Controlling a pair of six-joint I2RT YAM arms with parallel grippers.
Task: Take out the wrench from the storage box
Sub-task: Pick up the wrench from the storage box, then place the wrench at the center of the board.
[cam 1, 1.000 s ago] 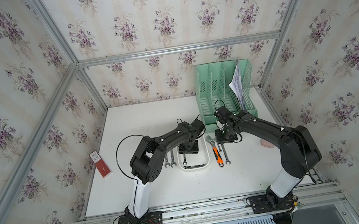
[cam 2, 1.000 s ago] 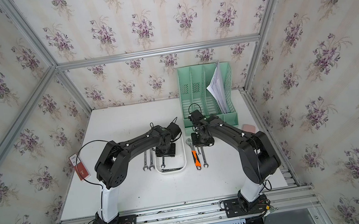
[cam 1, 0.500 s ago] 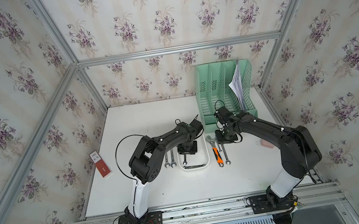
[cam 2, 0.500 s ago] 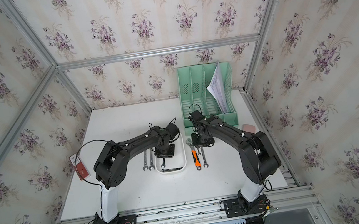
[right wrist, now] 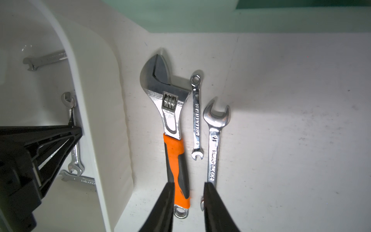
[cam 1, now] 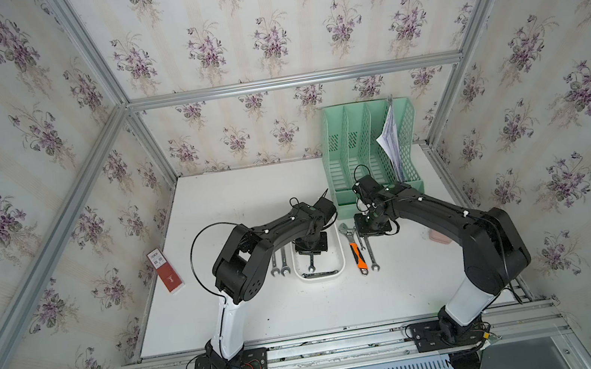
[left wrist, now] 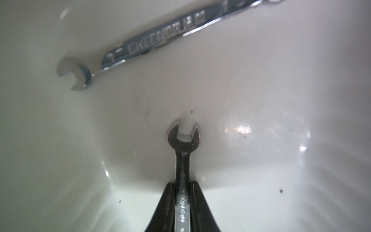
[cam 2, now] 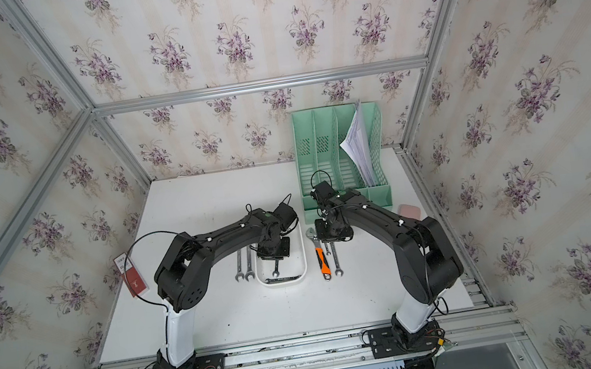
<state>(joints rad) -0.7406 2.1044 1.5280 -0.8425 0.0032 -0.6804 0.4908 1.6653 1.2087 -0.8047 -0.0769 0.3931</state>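
Compared with a second ago, neither arm has visibly shifted in the top views. The left fingers point(left wrist: 165, 206) clamp the shank of the wrench point(left wrist: 181, 160), which is inside the storage box point(cam 1: 341, 257) at frame centre. The right fingers point(right wrist: 163, 211) stand apart, empty. The bench point(cam 1: 265, 315) is white, with violet-flowered wallpaper point(cam 1: 263, 21) all round.

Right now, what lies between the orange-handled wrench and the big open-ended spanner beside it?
A small combination wrench, shown clearly in the right wrist view.
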